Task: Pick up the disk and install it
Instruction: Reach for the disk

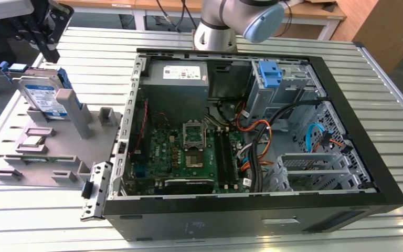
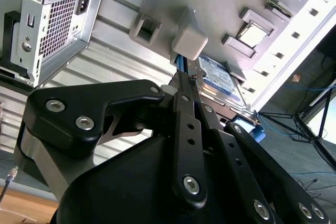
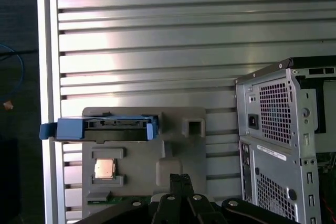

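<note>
The disk (image 1: 44,97) stands on edge in a slot of the grey holder (image 1: 61,152) at the exterior view's left, with its blue-and-white label facing out and blue rails along its edges. My gripper (image 1: 48,50) hangs just above the disk's top edge, shut, with nothing between its fingers and not touching the disk. In the first wrist view the disk (image 3: 102,128) shows edge-on with its blue rails, and the gripper (image 3: 181,179) sits a short way off it. The second wrist view has the gripper (image 2: 184,80) pointing at the disk (image 2: 218,80).
The open computer case (image 1: 369,131) lies on the slatted metal table (image 1: 390,84) at the exterior view's right, with a grey power supply (image 1: 177,73), a motherboard (image 1: 187,152), cables and a light-blue bracket (image 1: 269,73). A processor chip (image 3: 105,168) rests on the holder. The arm's base (image 1: 215,31) stands behind the case.
</note>
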Action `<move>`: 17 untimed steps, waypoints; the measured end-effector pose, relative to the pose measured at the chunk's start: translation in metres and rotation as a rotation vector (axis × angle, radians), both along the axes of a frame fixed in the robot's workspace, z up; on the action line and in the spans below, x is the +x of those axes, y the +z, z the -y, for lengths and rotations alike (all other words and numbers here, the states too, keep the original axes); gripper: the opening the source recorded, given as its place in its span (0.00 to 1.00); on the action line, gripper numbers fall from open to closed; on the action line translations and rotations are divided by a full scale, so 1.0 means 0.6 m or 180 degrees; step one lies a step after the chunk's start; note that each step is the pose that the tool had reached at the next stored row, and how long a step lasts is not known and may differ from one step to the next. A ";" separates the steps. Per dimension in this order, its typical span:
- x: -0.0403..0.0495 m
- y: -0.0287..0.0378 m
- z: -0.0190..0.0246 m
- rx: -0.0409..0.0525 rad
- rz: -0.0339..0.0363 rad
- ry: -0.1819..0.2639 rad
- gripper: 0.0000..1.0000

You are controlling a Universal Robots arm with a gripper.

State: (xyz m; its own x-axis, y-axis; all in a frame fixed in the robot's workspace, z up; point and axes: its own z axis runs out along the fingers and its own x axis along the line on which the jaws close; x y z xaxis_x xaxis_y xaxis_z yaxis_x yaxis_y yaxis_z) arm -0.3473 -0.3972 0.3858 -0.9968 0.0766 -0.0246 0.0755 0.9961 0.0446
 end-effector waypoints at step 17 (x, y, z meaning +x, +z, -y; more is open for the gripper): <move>-0.001 -0.002 0.0000 0.0001 -0.0236 0.0000 0.11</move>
